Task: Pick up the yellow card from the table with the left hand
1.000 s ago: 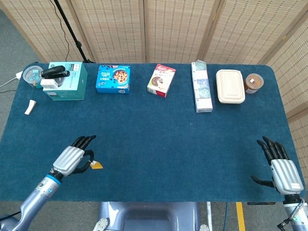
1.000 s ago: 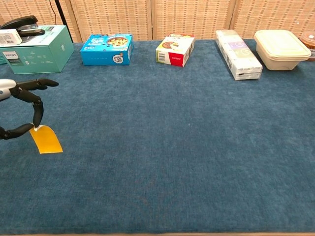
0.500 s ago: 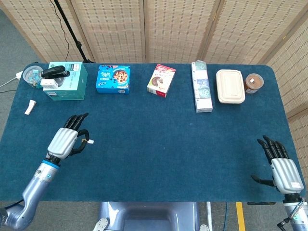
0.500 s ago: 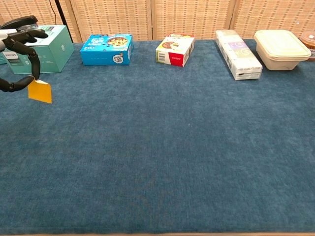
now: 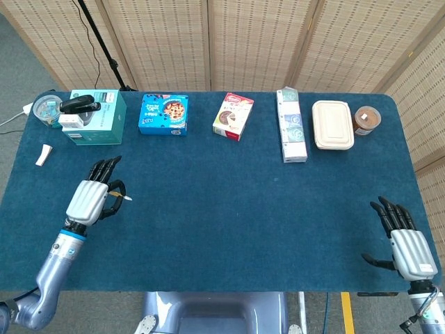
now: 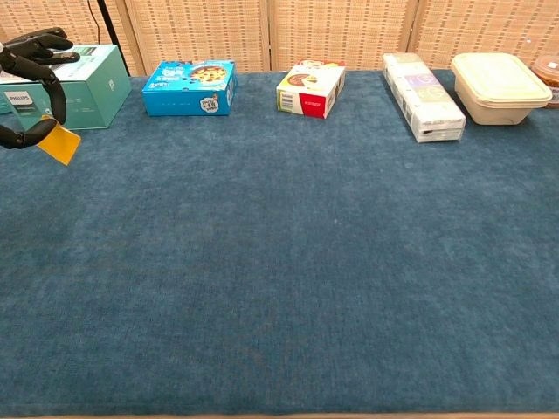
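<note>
My left hand (image 5: 90, 198) is raised above the left part of the blue table (image 5: 229, 209) and pinches the yellow card (image 6: 58, 142) between thumb and a finger. In the chest view the card hangs tilted below my left hand (image 6: 31, 78), clear of the cloth. From the head view only the card's thin pale edge (image 5: 128, 200) shows beside the fingers. My right hand (image 5: 407, 243) is raised above the table's near right corner, fingers spread, holding nothing.
Along the far edge stand a teal box (image 5: 97, 117) with a stapler on top, a blue cookie box (image 5: 164, 115), a red-and-white box (image 5: 233, 116), a long white box (image 5: 291, 125), a beige container (image 5: 332, 124) and a brown cup (image 5: 366, 120).
My left hand lifted the yellow card off the table, carrying it up and towards the far left. The right hand stayed still.
</note>
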Action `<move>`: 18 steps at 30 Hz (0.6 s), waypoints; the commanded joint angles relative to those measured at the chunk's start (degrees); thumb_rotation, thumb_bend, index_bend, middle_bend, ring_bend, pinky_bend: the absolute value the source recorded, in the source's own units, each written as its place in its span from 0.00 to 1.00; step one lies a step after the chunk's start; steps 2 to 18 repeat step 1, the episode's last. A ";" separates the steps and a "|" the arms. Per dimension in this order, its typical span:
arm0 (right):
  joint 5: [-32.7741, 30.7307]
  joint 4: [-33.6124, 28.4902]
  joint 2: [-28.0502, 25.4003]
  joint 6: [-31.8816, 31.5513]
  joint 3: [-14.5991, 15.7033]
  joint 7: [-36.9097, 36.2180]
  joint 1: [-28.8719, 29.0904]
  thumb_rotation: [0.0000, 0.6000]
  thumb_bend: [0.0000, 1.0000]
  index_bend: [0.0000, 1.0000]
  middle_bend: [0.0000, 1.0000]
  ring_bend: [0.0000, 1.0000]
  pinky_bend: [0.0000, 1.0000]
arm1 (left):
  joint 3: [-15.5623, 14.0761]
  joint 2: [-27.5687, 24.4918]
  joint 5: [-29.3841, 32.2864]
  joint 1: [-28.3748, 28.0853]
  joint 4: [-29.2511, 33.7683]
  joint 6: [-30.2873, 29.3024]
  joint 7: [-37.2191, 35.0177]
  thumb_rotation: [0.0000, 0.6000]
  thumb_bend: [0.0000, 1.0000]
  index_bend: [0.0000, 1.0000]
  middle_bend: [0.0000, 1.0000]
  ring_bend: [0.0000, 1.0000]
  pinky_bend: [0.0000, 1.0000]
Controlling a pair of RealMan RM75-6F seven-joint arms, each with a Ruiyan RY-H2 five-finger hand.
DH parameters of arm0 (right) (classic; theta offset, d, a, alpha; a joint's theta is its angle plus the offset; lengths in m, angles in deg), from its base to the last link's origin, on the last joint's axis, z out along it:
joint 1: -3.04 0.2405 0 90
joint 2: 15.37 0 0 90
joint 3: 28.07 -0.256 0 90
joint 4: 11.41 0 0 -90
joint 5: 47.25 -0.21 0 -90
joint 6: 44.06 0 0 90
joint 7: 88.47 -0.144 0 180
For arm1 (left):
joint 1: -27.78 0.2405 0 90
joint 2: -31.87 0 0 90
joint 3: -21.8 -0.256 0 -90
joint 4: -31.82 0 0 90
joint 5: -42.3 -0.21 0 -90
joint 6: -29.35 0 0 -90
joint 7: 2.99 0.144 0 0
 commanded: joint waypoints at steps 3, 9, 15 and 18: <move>0.11 -0.02 -0.04 -0.07 0.03 -0.07 -0.02 1.00 0.00 0.00 0.00 0.00 0.00 | 0.10 -0.22 -0.02 0.13 0.28 -0.08 0.03 1.00 0.46 0.50 0.00 0.00 0.00; 0.11 -0.02 -0.04 -0.07 0.03 -0.07 -0.02 1.00 0.00 0.00 0.00 0.00 0.00 | 0.10 -0.22 -0.02 0.13 0.28 -0.08 0.03 1.00 0.46 0.50 0.00 0.00 0.00; 0.11 -0.02 -0.04 -0.07 0.03 -0.07 -0.02 1.00 0.00 0.00 0.00 0.00 0.00 | 0.10 -0.22 -0.02 0.13 0.28 -0.08 0.03 1.00 0.46 0.50 0.00 0.00 0.00; 0.11 -0.02 -0.04 -0.07 0.03 -0.07 -0.02 1.00 0.00 0.00 0.00 0.00 0.00 | 0.10 -0.22 -0.02 0.13 0.28 -0.08 0.03 1.00 0.46 0.50 0.00 0.00 0.00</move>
